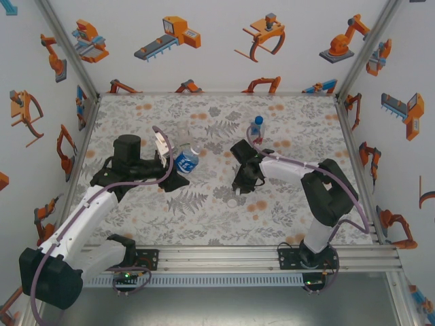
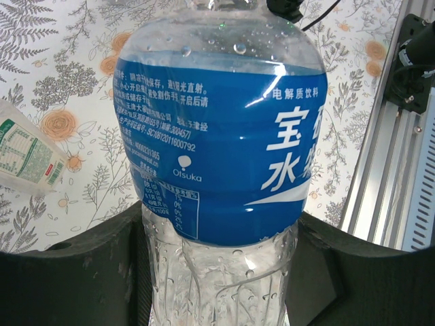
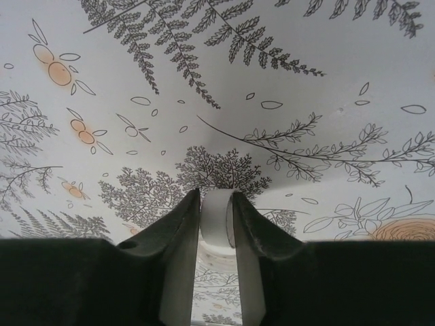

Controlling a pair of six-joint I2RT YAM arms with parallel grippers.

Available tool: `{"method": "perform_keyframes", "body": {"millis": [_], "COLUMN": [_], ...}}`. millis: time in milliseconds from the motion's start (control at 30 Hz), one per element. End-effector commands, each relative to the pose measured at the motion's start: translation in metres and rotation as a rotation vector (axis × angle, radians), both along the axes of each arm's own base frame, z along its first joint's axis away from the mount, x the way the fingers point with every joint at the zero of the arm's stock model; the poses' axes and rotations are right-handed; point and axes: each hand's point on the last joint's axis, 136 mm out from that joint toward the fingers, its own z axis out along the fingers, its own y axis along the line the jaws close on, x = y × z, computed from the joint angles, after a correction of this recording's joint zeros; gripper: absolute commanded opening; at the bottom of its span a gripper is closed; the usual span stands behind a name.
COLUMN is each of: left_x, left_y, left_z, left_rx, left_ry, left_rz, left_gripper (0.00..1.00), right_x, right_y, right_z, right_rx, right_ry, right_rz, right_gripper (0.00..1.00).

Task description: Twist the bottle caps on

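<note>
The patterned surface (image 1: 204,224) is where a dropped cap would land. Its busy fern print would hide one, and a cap that rolls off toward the rail at the near edge would be hard to recover.

The water bottle (image 2: 217,136) with the blue label is clamped low on its clear ribbed body by the left pincer (image 2: 217,272), whose fingers are set apart only as wide as the bottle. The plastic looks thin and wet with droplets, so it could be squeezed out of round or turned in the grip once torque is applied at the neck. Whether its neck is bare cannot be made out. If it is, liquid could be spilled by any tilt. Just beside it, what appears to be another bottle (image 2: 24,153) with a white and green label is seen standing upright. It could be nudged if the left arm is shifted.

A small bottle (image 1: 257,128) with a blue top stands upright beyond the right arm, near its wrist. It could be knocked over if that arm is swung across.

The white cap (image 3: 217,221) is pinched on edge at the very tips of the right pincer (image 3: 216,195), which is closed tight on it, low over the surface. With so little of the cap held, it could be flicked out. Presented on edge, it would have to be turned flat first, or it could be cross-threaded.
</note>
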Motion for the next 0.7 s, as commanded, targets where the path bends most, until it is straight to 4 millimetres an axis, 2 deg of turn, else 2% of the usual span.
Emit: {"method": "perform_keyframes", "body": {"millis": [0, 67, 200, 400, 567, 667], "left_x": [-0.004, -0.003, -0.003, -0.003, -0.003, -0.002], "left_y": [-0.003, -0.003, -0.003, -0.003, -0.003, -0.003], "left_z": [0.017, 0.017, 0.016, 0.015, 0.013, 0.012], "left_rx": [-0.022, -0.021, -0.02, -0.018, -0.015, -0.014], "left_ry": [-0.046, -0.045, -0.043, -0.041, -0.034, -0.031], "left_rz": [-0.037, -0.038, -0.037, -0.037, -0.036, -0.037], "left_gripper": [0.0, 0.0, 0.0, 0.0, 0.0, 0.0], "right_x": [-0.007, -0.006, 0.008, 0.043, 0.063, 0.064], "right_y": [-0.005, -0.004, 0.005, 0.03, 0.026, 0.015], "right_z": [-0.007, -0.005, 0.006, 0.025, 0.032, 0.023], "right_rx": [-0.016, -0.009, 0.038, 0.293, 0.528, 0.638], "right_ry": [0.015, 0.004, -0.055, -0.192, -0.3, -0.318], "right_rz": [-0.001, 0.007, 0.025, 0.043, 0.004, -0.039], "right_gripper": [0.19, 0.15, 0.14, 0.14, 0.14, 0.17]}}
